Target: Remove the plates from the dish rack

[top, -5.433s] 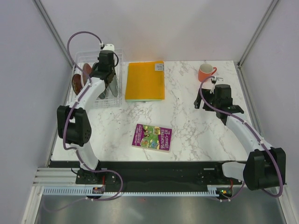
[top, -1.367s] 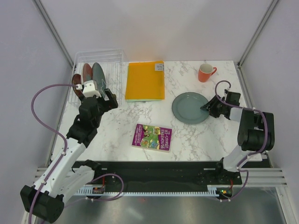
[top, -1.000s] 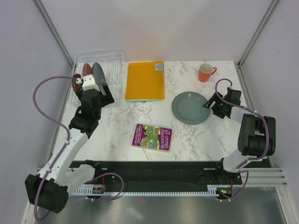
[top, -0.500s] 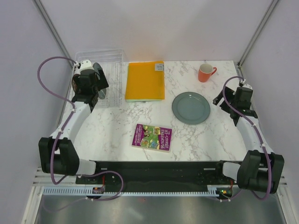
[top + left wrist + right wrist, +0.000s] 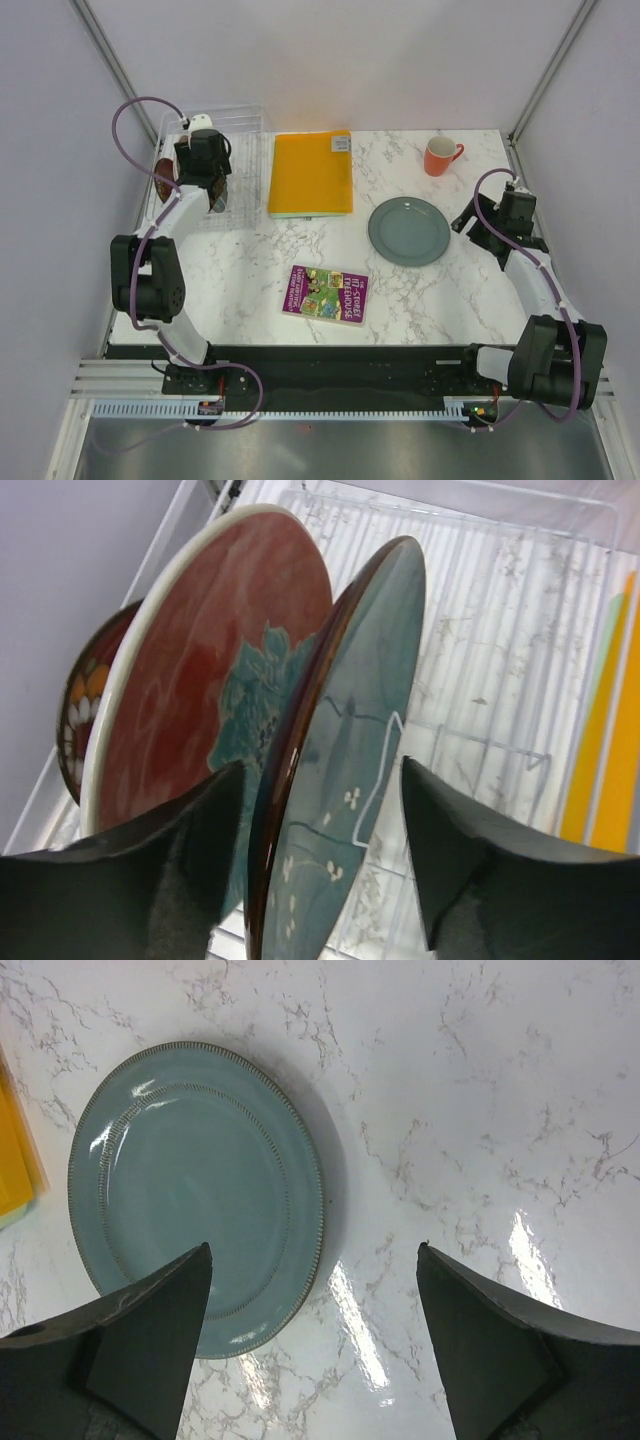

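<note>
Robot test cell, lab-type, not a lived-in kitchen. Plain pale wall panels (image 5: 330, 60) close three sides, held by bare aluminium posts (image 5: 111, 60) rising at the counter's far corners. Marble-look counter (image 5: 420, 290). Left arm (image 5: 150, 275) and right arm (image 5: 530, 280) bolted at its near edge, purple cables (image 5: 140, 99) looping free. Slotted cable duct (image 5: 330, 410) runs below that edge. Household props staged: dish rack (image 5: 245, 160) in the far-left corner, orange mug (image 5: 438, 156) toward the far-right corner.
</note>
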Motion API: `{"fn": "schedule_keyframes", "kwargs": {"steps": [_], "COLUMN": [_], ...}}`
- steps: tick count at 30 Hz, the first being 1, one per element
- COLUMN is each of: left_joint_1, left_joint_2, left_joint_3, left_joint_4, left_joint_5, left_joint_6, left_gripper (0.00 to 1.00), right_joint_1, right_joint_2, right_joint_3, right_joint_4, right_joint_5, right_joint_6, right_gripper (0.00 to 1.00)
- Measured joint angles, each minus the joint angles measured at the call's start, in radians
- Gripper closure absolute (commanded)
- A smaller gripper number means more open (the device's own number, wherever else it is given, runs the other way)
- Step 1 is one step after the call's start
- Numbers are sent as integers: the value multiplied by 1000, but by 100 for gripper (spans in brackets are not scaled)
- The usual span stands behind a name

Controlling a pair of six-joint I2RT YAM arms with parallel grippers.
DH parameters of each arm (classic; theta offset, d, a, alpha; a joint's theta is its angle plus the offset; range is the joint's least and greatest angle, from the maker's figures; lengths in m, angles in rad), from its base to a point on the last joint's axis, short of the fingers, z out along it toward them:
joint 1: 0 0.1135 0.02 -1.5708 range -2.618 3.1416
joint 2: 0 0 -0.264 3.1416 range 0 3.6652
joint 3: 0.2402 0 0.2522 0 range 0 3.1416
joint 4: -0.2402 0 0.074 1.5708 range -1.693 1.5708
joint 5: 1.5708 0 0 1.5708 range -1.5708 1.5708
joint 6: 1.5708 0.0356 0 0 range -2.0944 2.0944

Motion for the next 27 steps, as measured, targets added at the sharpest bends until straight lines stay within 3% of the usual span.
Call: {"fn": "schedule_keyframes", "kwargs": {"steps": [4,5,6,10,27], "left_joint_1": [-3,-3,-4,-22,-146], "left_joint_2": [28,29,29,29,51], "left_joint_3": [11,11,11,9,35], "left_joint_4": [17,18,19,21,88], "left_joint_5": [-66,-85,-100,-120,-327], "left_joint_6": [35,48,59,169,364], "left_gripper": [71,92,98,98,98], "right_joint_1": [0,0,0,0,0], "right_joint_2": [19,21,22,27,40], "right_joint_3": [-5,-6,-8,-11,-32], "right_joint_4": [0,0,0,3,7], "right_joint_5": [-7,-10,-11,-18,-30], "right_joint_6": [0,0,0,0,-10], "right_gripper": [11,10,10,11,10]}}
